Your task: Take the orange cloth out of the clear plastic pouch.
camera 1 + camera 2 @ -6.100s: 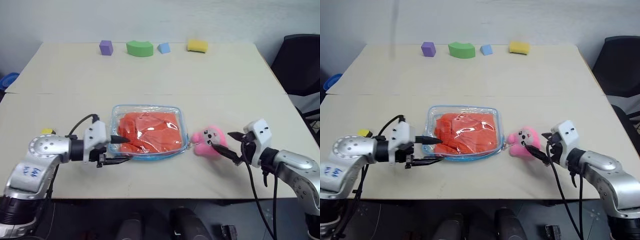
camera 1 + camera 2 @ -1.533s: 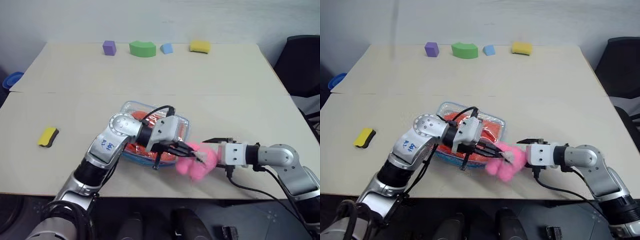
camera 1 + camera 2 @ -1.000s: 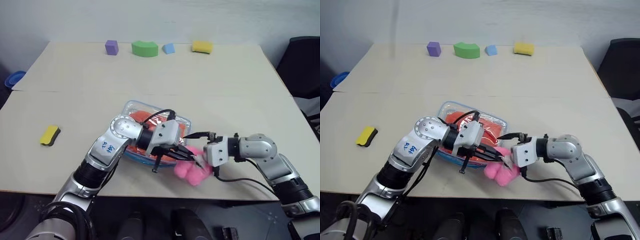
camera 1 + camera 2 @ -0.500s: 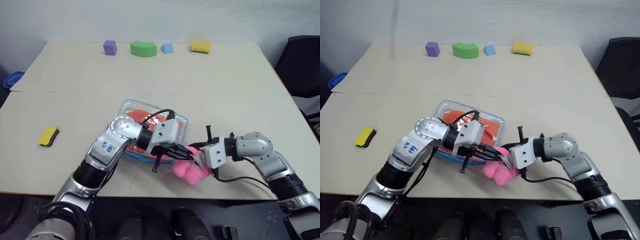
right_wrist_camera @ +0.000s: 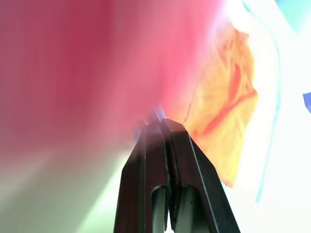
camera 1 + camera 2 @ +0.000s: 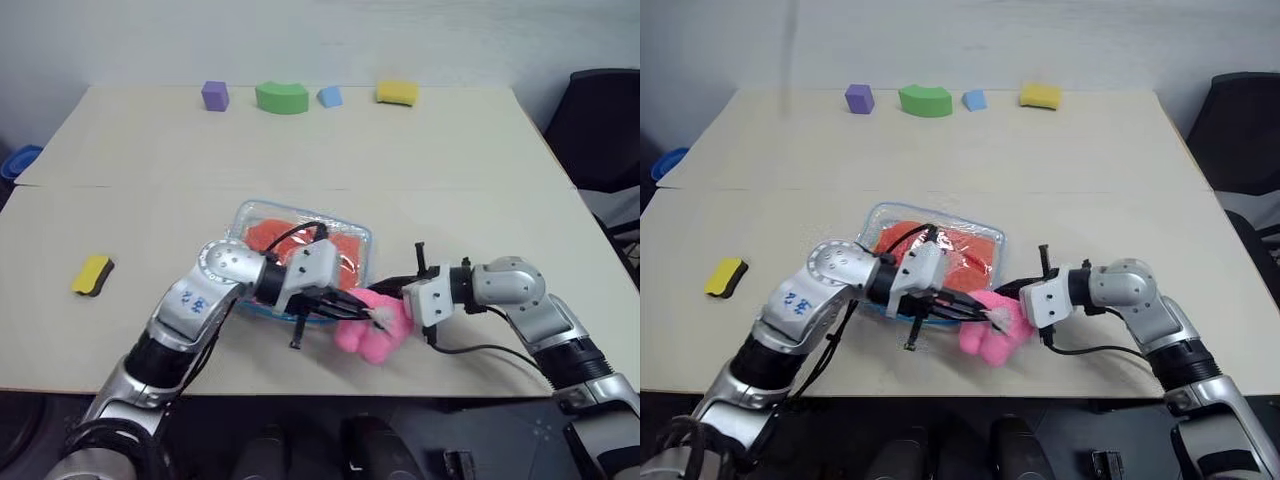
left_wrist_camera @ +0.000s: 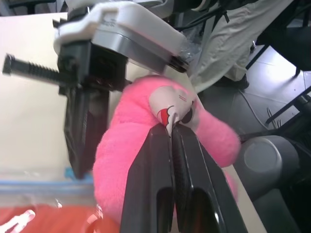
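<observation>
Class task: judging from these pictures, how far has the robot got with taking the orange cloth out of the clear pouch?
Done: nothing visible; the orange cloth lies inside the clear pouch on the table. In hand: both the left gripper and the right gripper are shut at the pink plush toy beside the pouch's corner; the left one pinches the toy's pale face. Left: opening the pouch and pulling the cloth out.

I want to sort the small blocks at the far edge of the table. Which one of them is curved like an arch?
The green block. It is arch-shaped and the widest, sitting between the purple cube and the small blue block.
</observation>
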You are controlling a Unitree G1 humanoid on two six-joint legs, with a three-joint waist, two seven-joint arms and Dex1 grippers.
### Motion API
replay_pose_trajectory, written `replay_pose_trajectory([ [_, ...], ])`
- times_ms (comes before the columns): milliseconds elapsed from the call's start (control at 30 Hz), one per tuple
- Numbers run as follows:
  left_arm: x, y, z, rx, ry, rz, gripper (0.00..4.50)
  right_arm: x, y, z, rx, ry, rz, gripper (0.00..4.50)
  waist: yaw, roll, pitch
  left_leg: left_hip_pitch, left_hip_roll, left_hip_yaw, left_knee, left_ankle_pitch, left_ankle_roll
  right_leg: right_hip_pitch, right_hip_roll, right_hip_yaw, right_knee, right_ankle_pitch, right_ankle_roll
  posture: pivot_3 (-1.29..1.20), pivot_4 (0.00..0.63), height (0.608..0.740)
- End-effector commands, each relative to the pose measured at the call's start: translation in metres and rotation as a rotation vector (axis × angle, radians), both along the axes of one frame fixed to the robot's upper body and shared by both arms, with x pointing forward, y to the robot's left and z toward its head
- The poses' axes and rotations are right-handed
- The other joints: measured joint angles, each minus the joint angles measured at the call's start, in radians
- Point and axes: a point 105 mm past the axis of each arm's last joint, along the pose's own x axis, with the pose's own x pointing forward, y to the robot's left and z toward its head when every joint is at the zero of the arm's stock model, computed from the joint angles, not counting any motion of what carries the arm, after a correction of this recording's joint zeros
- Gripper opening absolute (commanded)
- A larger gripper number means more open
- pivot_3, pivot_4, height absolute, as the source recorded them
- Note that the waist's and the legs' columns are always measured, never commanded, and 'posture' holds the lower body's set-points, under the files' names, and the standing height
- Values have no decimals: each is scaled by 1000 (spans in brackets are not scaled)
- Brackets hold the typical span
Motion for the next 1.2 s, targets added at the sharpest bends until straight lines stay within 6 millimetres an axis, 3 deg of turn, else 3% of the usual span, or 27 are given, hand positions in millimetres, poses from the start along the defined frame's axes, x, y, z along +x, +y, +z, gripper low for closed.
replay_pose_trajectory([
  [33, -12, 9, 9, -26, -4, 4, 0, 11, -13, 11, -10, -65, -50, 36, -2, 0, 0, 0, 0, 0, 0, 0, 0, 0, 0, 0, 0, 0, 0, 0, 150, 740],
  [367, -16, 35, 2, -35, 75, 173, 0, 29, -39, 9, -55, -99, -143, 36, -3, 0, 0, 0, 0, 0, 0, 0, 0, 0, 0, 0, 0, 0, 0, 0, 150, 740],
  [900, -31, 106, -13, -29, 183, 541, 0, 32, -66, 12, -69, -134, -210, 36, -3, 0, 0, 0, 0, 0, -1, -2, 3, 0, -1, 0, -1, 0, 0, 0, 150, 740],
  [1000, -25, 131, -6, -46, 187, 656, 0, 32, -72, 14, -73, -143, -217, 36, -4, 0, 0, 0, 0, 0, -1, -2, 3, 0, -1, 0, -1, 0, 0, 0, 150, 740],
  [1200, -19, 204, 11, -114, 234, 926, 0, 31, -81, 18, -79, -157, -226, 36, -6, 1, 0, 1, 0, 0, -1, -2, 4, 0, -1, -1, -1, 0, -1, 0, 150, 740],
])
